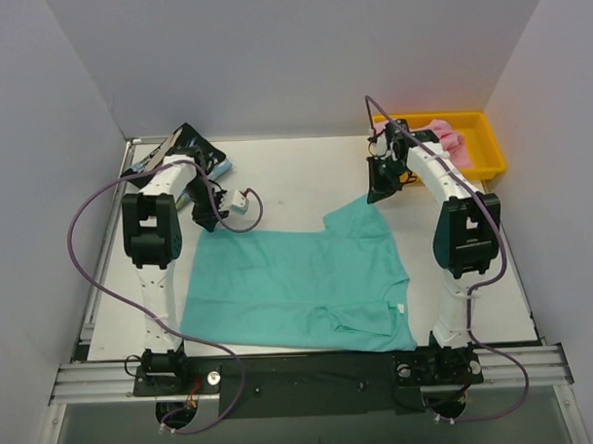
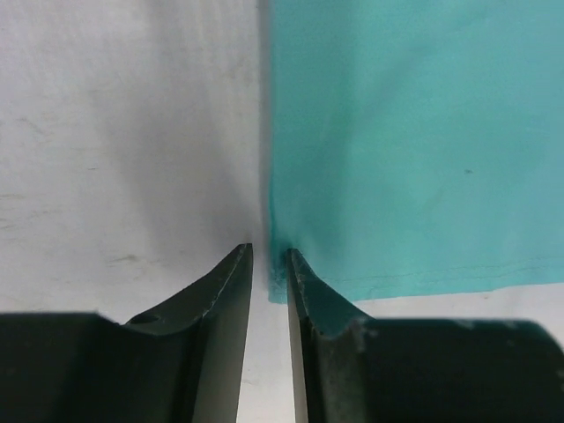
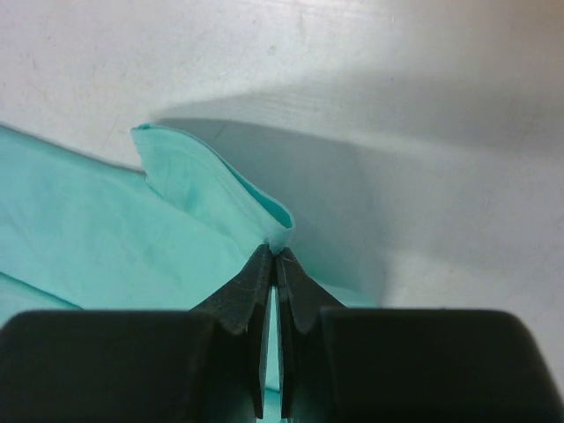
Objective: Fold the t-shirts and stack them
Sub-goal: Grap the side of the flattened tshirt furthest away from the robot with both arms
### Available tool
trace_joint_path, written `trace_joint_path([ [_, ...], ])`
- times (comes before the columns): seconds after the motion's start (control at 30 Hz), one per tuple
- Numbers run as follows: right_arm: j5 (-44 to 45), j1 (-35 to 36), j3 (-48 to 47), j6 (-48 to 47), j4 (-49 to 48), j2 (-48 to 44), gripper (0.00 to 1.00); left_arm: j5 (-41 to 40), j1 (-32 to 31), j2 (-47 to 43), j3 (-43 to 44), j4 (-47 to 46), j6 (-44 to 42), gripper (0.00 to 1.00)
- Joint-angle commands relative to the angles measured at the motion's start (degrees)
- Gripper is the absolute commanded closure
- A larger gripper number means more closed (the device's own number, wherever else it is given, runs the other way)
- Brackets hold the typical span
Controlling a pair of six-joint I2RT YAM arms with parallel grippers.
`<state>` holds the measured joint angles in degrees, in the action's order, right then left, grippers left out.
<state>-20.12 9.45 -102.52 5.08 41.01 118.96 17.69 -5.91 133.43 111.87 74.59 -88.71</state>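
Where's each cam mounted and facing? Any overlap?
Top external: above and behind the bases, looking down on the table, teal t-shirt and yellow tray; both arms show.
Left wrist: on the left arm, looking down past the left gripper at the shirt's corner.
Right wrist: on the right arm, facing the right gripper, pinching the shirt's lifted edge.
Shared: all three see the teal t-shirt.

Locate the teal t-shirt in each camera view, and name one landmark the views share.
Top external: teal t-shirt spread flat, centre of the picture.
Left wrist: fills the upper right, its corner by the left gripper.
Right wrist: lower left, one fold lifted.
Shared landmark: the white table.
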Motion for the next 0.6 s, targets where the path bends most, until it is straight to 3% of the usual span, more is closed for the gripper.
trace_joint_path([
  [0.0,-3.1,0.3,4.5,1.1,1.5,-7.9,1.00,-0.8,0.2,-5.9,-6.4,11.9,-2.3,0.68],
  [0.07,-4.0,0.5,6.6,1.4,0.9,-9.4,1.00,-2.3,0.1,-8.2,-10.1,9.4,-1.6,0.65],
  [0.1,-4.0,0.5,7.9,1.5,0.6,-10.2,1.00,-2.7,0.1,-8.9,-11.1,8.7,-1.4,0.60],
  [0.13,-4.1,0.6,8.5,1.7,0.2,-10.5,1.00,-3.5,0.1,-9.1,-12.2,6.6,-0.5,0.47],
  [0.2,-4.4,0.7,9.7,2.1,-0.5,-11.0,1.00,-4.6,0.1,-9.1,-12.7,2.8,1.4,0.39],
  [0.4,-4.4,1.3,11.9,2.6,-1.4,-12.7,1.00,-5.4,-0.2,-8.0,-10.4,-1.4,4.1,0.40],
  [0.43,-4.4,1.3,12.3,2.6,-1.5,-13.0,1.00,-5.5,-0.2,-8.4,-11.2,-1.9,4.1,0.44],
  [0.47,-4.2,1.4,12.6,2.7,-1.6,-13.2,1.00,-5.6,-0.2,-8.7,-11.7,-2.9,4.2,0.58],
  [0.5,-4.1,1.4,12.8,2.7,-1.5,-13.6,1.00,-5.7,-0.3,-9.1,-12.2,-3.2,4.2,0.64],
  [0.57,-4.0,1.4,13.3,2.8,-1.5,-14.5,1.00,-5.0,-0.5,-9.5,-11.8,-2.5,4.6,0.91],
])
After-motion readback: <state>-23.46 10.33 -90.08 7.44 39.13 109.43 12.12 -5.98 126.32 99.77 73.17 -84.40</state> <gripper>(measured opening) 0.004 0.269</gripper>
